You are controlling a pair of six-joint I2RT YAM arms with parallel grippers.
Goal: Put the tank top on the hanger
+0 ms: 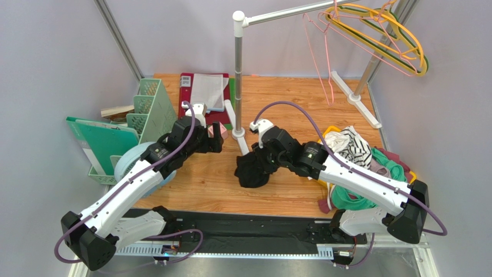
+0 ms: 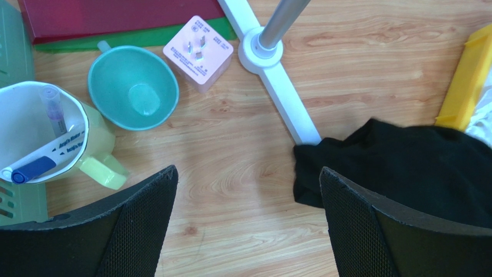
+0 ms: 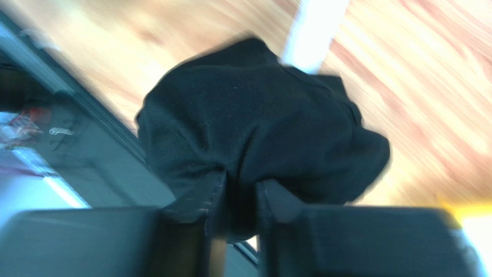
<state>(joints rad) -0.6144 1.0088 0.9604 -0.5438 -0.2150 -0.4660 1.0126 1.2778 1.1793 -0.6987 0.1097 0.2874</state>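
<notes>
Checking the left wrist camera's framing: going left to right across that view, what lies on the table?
Mug holding pens → teal cup → pink plug → rack base → tank top.

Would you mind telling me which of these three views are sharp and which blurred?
Right wrist: motion-blurred throughout, the tank top and table smeared. Left wrist: sharp, down to the pink plug adapter and its pins. Top external: sharp, evenly lit, soft shadows.
</notes>
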